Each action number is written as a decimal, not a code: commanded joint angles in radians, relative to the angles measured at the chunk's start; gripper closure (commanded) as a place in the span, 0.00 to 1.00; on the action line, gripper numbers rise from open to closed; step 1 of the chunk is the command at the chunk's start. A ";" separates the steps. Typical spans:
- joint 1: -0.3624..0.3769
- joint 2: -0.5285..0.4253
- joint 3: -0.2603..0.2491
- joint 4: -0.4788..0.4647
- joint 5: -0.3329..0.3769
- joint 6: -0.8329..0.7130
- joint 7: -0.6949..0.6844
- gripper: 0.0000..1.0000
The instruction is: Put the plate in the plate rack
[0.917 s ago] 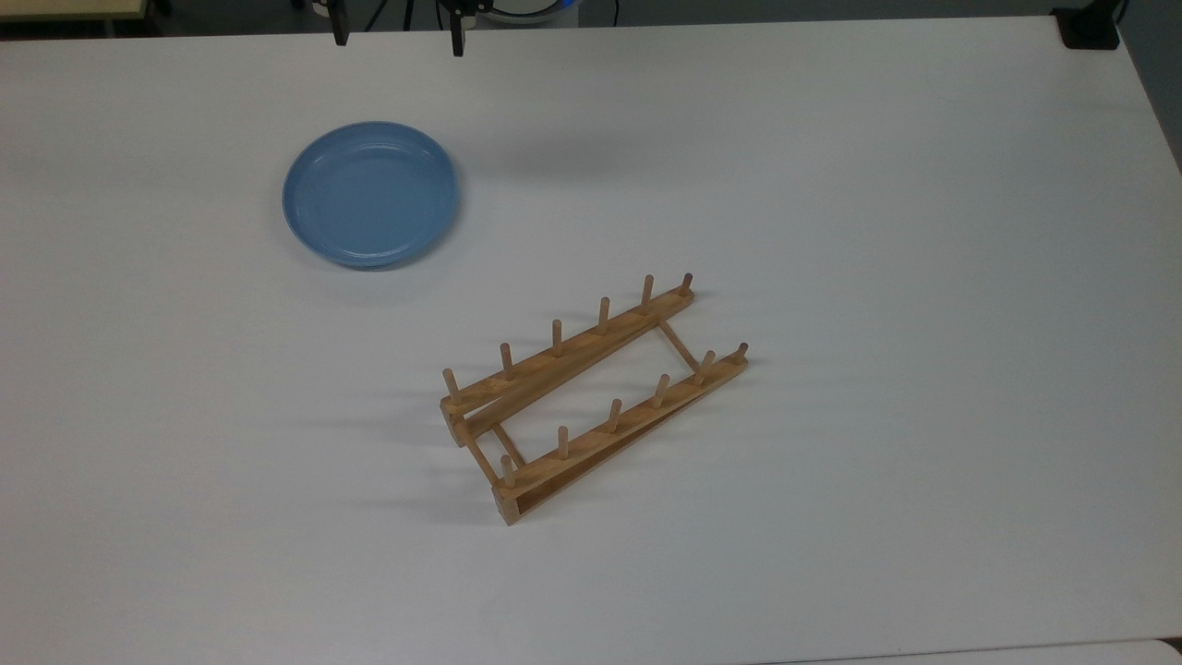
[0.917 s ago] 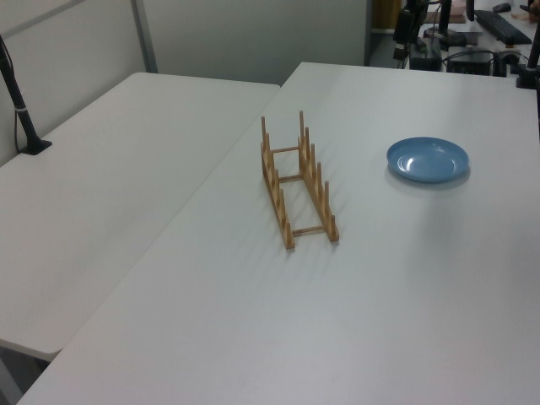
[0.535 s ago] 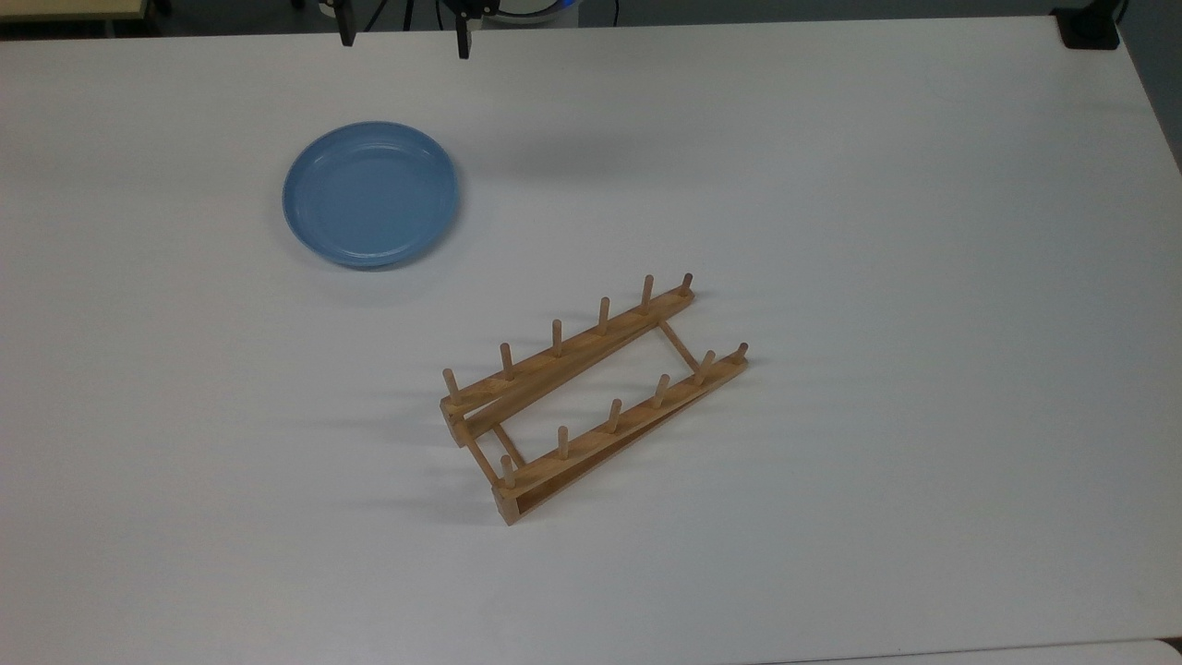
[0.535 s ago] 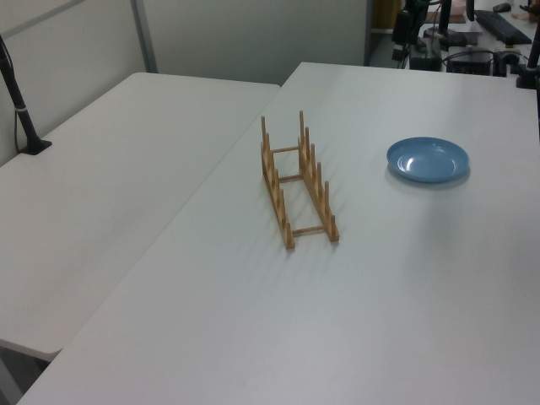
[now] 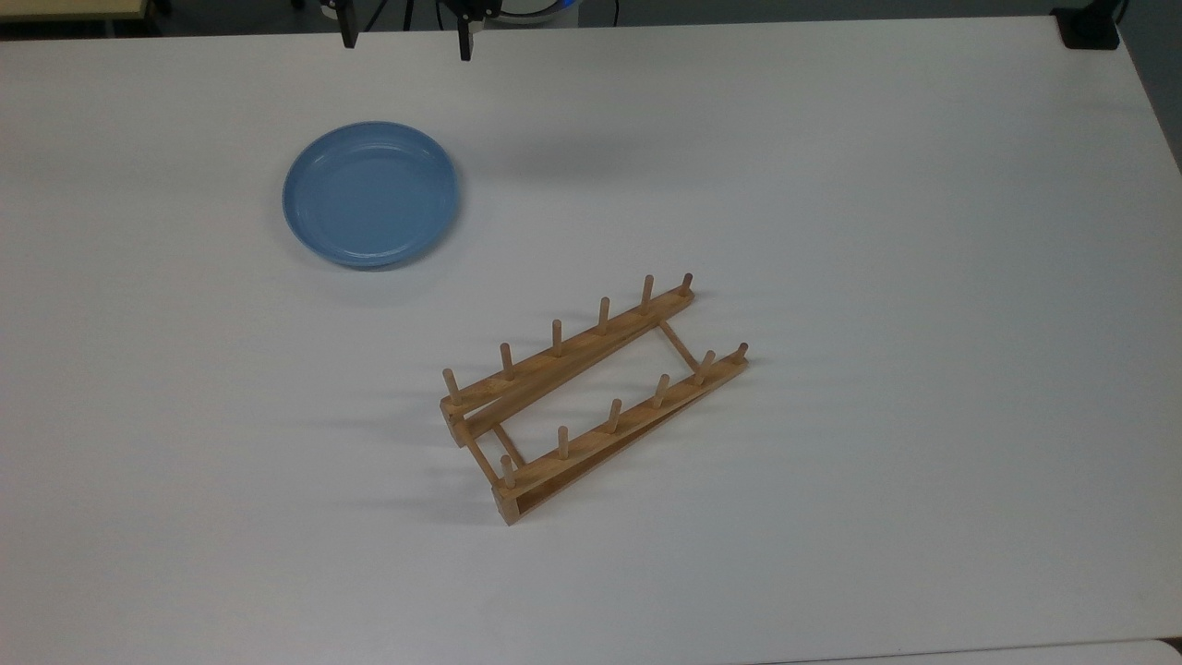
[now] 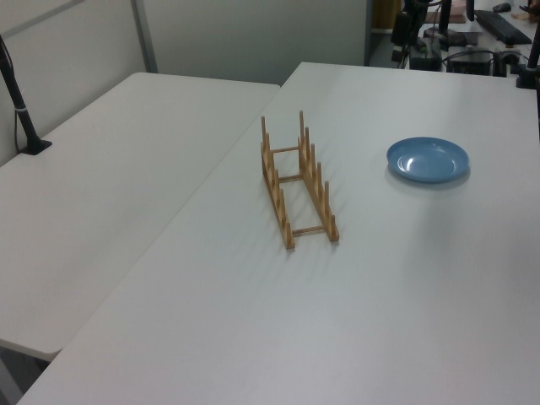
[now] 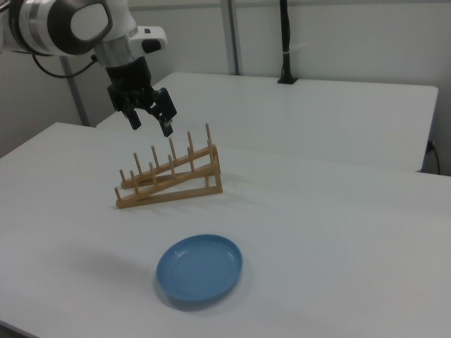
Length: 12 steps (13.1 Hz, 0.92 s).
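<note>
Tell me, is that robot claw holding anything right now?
No. The gripper hangs in the air with its jaws open and empty; the plate lies flat on the table, apart from the plate rack.

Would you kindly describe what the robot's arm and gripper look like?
The arm is glossy white with rounded housings and a dark band at one joint; a black cable trails behind it. The gripper is black, with two slim black fingers.

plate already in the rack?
No, in the top view the plate lies flat on the table, apart from the plate rack.
</note>
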 commanded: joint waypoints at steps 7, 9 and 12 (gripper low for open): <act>0.011 0.008 -0.015 0.020 -0.025 -0.025 -0.044 0.00; -0.006 0.008 -0.017 0.017 -0.028 -0.045 -0.229 0.00; -0.052 0.008 -0.020 0.015 -0.027 -0.094 -0.484 0.00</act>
